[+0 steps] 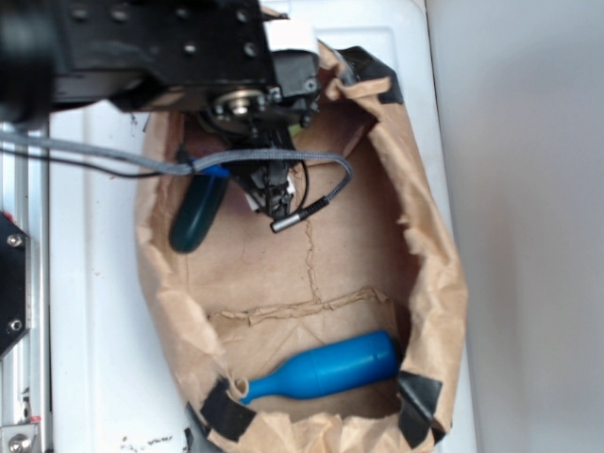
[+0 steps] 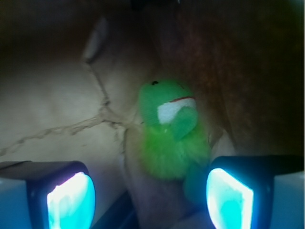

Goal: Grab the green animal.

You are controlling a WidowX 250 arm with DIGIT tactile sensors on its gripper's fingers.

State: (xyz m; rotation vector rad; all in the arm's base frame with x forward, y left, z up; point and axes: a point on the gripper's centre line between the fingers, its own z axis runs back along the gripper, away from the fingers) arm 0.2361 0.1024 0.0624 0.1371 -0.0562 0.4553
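Fuzzy lime-green plush animal [image 2: 172, 133] lies on its side on the brown paper bag's floor [image 2: 52, 105] near its wall, between the gripper's [image 2: 150, 198] spread, empty fingers [image 2: 71, 198].

Brown paper bag [image 1: 429, 274] lies open on white surface [image 1: 94, 311]. Blue bottle [image 1: 326, 370] on its side at near end, neck pointing left. Dark green oblong [image 1: 196, 212] at far left. Robot arm [image 1: 170, 47] w/ grey cable [image 1: 283, 160] over far end; gripper partly hidden.
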